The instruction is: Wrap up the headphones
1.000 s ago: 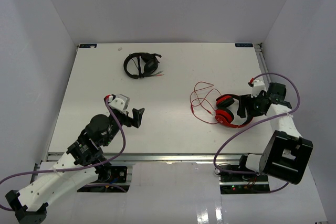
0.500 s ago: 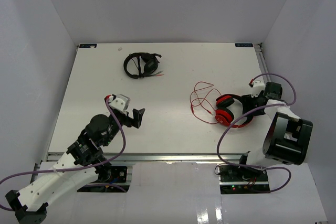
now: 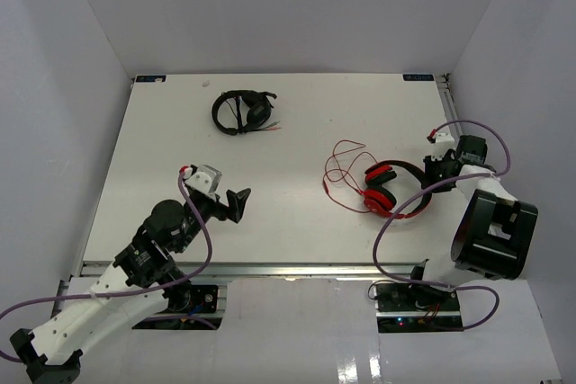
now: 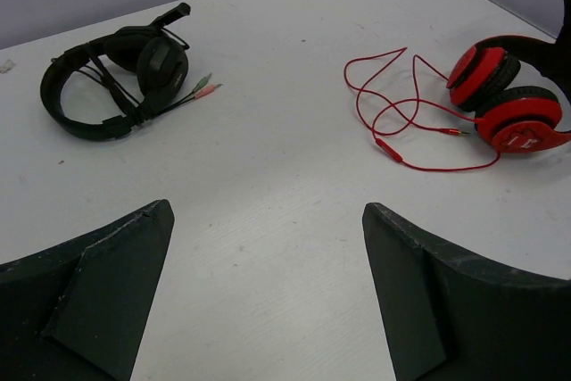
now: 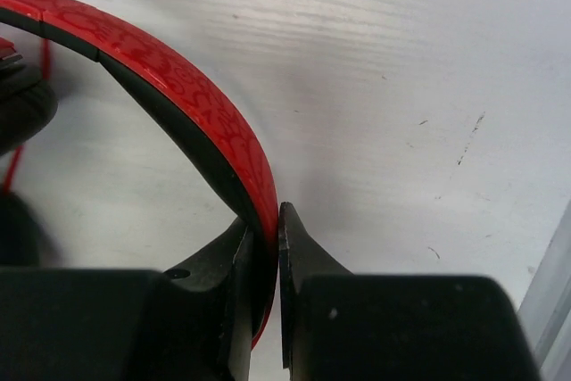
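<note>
The red headphones [image 3: 389, 189] lie on the white table at the right, ear cups to the left [image 4: 510, 104]. Their thin red cable [image 3: 342, 168] runs in loose loops on the table to the left of the cups [image 4: 401, 118]. My right gripper [image 3: 438, 171] is shut on the red headband [image 5: 201, 113], which passes between its two black fingers [image 5: 303, 260]. My left gripper [image 3: 236, 204] hangs open over bare table at the near left, far from the headphones, with nothing between its fingers [image 4: 446, 301].
Smaller all-black headphones [image 3: 241, 111] with a short cable lie at the back left [image 4: 116, 78]. The table's metal rail [image 3: 270, 269] runs along the near edge. White walls close in the left, back and right sides.
My right gripper has closed on the headband and moved slightly lower. The red headphones shifted and turned slightly. The left arm barely moved.
</note>
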`<state>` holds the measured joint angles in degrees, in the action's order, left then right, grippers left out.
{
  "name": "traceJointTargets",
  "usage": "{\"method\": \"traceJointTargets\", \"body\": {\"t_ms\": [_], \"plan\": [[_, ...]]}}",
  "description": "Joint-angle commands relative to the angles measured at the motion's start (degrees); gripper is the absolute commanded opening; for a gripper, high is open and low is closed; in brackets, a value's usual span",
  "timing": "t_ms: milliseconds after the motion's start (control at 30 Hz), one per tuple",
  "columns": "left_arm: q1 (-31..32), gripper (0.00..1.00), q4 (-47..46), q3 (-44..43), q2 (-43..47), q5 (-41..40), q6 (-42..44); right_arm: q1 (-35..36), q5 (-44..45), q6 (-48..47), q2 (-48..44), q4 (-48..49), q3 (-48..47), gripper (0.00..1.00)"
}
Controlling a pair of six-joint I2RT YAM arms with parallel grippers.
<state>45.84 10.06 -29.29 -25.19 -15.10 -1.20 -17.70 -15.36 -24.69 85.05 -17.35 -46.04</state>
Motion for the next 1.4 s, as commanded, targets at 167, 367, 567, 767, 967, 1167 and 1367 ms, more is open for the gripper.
{"method": "traceJointTargets", "body": {"t_ms": [167, 367, 567, 767, 967, 1167, 1367], "plan": [[-0.14, 0.98, -5.15, 2.49, 1.32, 20.44, 0.89, 17.97, -11.04, 6.71, -17.00, -7.44, -11.76, 0.08], [-0.14, 0.98, -8.87, 2.10, -2.39, 27.57, -0.86, 26.84, -15.10, 10.05, -15.44, -6.02, -25.23, 0.08], [-0.05, 0.98, -15.33, 2.77, -6.50, 31.54, 2.22, 29.74, -16.01, 15.51, -13.65, -4.09, -37.38, 0.08], [0.03, 0.98, -25.03, 7.52, -8.81, 32.45, 4.19, 29.74, -14.37, 24.11, -13.24, -3.23, -44.59, 0.08], [0.00, 0.98, -33.40, 12.80, -9.02, 26.74, 5.36, 29.74, -14.59, 29.49, -13.95, -2.33, -46.67, 0.08], [-0.05, 0.98, -44.13, 17.88, -11.71, 22.75, 3.67, 29.48, -16.18, 32.33, -14.99, -2.34, -47.91, 0.08], [-0.05, 0.98, -55.05, 19.88, -21.26, 21.44, 1.82, 28.49, -17.17, 33.67, -17.12, -2.25, -47.21, 0.08]]}}
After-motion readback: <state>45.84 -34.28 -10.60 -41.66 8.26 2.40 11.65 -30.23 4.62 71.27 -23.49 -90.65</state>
